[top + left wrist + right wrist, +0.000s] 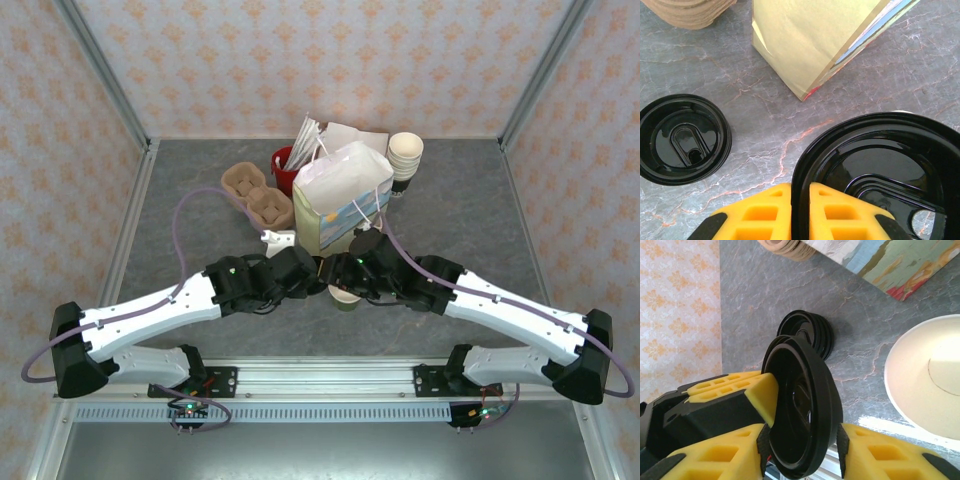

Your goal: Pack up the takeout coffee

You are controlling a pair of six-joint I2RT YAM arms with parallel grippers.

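Seen from above, the left pincer [312, 272] and right pincer [350, 268] meet nose to nose. The takeout coffee cup [345, 297] stands lidless just nearside of their tips and the stiff paper bag [340, 195] just beyond, so a careless swing could topple so light a cup. At the left wrist, the pincer is clamped narrow on the thin rim of the glossy black lid [875, 165]; such slick moulded plastic may slip or flex (a spare lid [682, 145] lies to its left on the marbled table [765, 125]). At the right wrist, that pincer's ribbed yellow fingers [880, 455] bracket the lid edge-on but do not yet grip it. The cup's cream mouth sits to their right, and a tilted lid could seat crooked.
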